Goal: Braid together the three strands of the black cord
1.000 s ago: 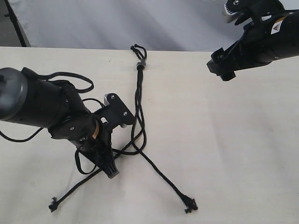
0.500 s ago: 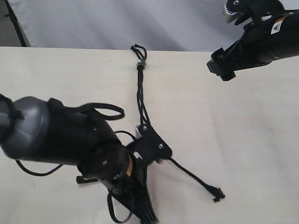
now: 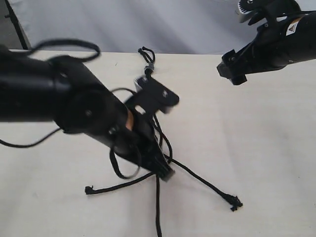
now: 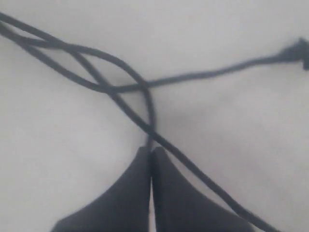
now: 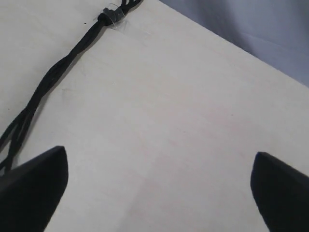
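Counter [image 3: 266, 148]: pale, matte, faintly grained; its straight far edge meets a plain grey-blue backdrop [image 3: 98, 24]
Black cord [image 3: 147, 69]: thin woven rope lying on the counter, with its knot close to the far edge, wrapped in a grey band [image 5: 112, 14], short loops beyond it
Three strands [image 5: 42, 93]: run close together from the knot toward the near side, then cross and fan apart by the left tool
Ends: one frayed tip [image 3: 235, 203] lies off to the right and another [image 3: 89, 189] to the left; the third strand [image 3: 158, 212] runs out of view at the near side
Left tool [image 4: 151, 151]: dark, tapered jaws pressed together, holding nothing, low over the crossing
Right tool [image 5: 158, 159]: jaws spread wide, holding nothing, raised above the counter to the right of the knot
Open room: a broad stretch of counter to the right of the cord
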Available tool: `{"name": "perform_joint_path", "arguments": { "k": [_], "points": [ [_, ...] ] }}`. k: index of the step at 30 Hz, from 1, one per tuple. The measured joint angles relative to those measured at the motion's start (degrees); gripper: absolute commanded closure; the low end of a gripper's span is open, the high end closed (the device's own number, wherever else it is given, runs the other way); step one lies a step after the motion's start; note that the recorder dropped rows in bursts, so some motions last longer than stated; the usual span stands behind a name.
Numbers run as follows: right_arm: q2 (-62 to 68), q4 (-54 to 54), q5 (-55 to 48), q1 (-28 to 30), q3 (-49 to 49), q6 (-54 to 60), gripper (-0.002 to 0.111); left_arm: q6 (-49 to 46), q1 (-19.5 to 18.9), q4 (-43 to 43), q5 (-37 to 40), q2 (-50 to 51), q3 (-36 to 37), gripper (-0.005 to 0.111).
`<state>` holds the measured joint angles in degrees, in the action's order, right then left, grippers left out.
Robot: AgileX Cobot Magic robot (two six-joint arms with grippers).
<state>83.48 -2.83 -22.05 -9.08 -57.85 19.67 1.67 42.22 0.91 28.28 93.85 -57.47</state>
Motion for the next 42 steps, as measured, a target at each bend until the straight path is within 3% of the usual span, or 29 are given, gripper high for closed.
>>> {"name": "perform_joint_path", "arguments": {
  "k": [5,10,15,21,28,30,32,37,42],
  "points": [
    [0.0,-3.2,-4.1,-3.5,0.0,1.6,0.013,0.0,-9.2,2.6,-0.1,-9.0,0.0,0.107],
    [1.6,-5.4,-7.7,-13.2,0.0,2.2,0.013,0.1,-18.0,4.6,0.0,-15.1,0.0,0.107],
    [7.0,-6.5,-13.4,-24.3,0.0,2.2,0.013,0.1,-23.8,6.0,-0.5,-17.5,1.2,0.107],
    [14.7,-7.4,-15.9,-34.0,0.0,0.5,0.013,0.1,-27.8,7.3,-4.4,-17.6,3.5,0.107],
    [22.0,-7.4,-16.0,-38.3,0.0,-2.9,0.016,0.1,-28.1,7.4,-4.5,-18.7,3.5,0.107],
    [23.6,-7.0,-16.0,-38.5,0.0,-4.4,0.026,0.1,-28.1,7.4,-4.5,-18.8,3.5,0.107],
    [25.0,-5.6,-16.0,-38.5,0.0,-6.2,0.045,0.1,-28.1,7.5,-4.3,-18.8,3.5,0.107],
    [25.9,-1.9,-15.5,-38.5,-0.4,-7.8,0.108,0.1,-28.1,7.5,-4.0,-18.8,3.5,0.107],
    [25.4,0.4,-15.4,-38.5,-0.7,-7.9,0.108,0.1,-28.1,7.5,-4.0,-18.8,3.5,0.107]
  ]
}}
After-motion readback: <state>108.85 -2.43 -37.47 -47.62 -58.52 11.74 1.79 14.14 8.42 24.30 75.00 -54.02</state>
